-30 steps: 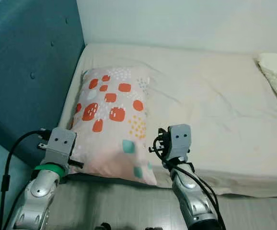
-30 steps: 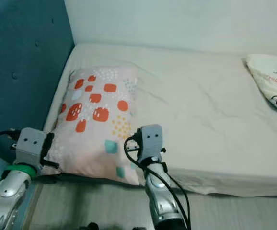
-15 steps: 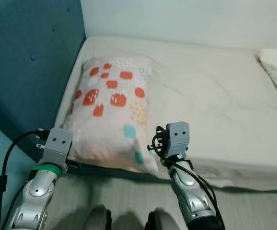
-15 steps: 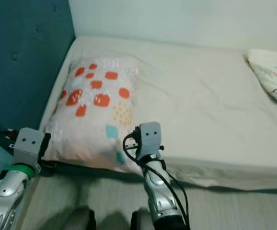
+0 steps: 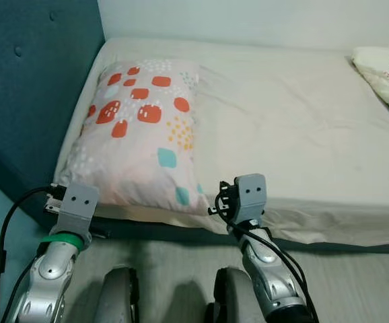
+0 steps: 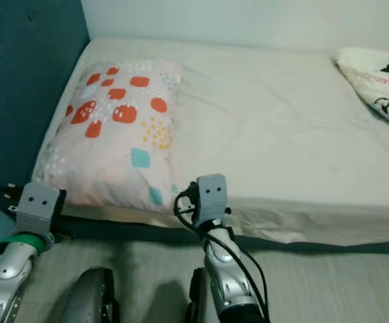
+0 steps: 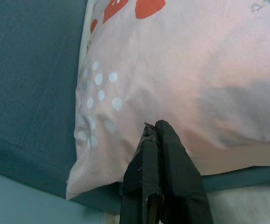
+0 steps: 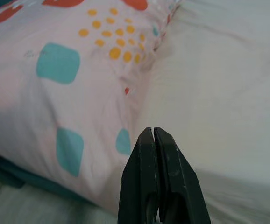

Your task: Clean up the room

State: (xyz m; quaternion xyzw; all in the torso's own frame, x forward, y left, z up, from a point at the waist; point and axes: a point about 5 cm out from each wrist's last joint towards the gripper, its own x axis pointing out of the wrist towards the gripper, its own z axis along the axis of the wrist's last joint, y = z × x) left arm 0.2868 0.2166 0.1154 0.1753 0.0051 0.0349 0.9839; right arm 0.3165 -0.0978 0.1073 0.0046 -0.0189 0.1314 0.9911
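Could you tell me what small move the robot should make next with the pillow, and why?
Probably open both grippers. The left gripper and right gripper are shut and empty just short of the patterned pillow, whose near edge overhangs the mattress by the headboard; open fingers could then grip it.

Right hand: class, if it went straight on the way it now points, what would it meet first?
Probably the patterned pillow: the shut right hand points at its near corner beside the white sheet. Depth is unclear, so it may just graze the sheet.
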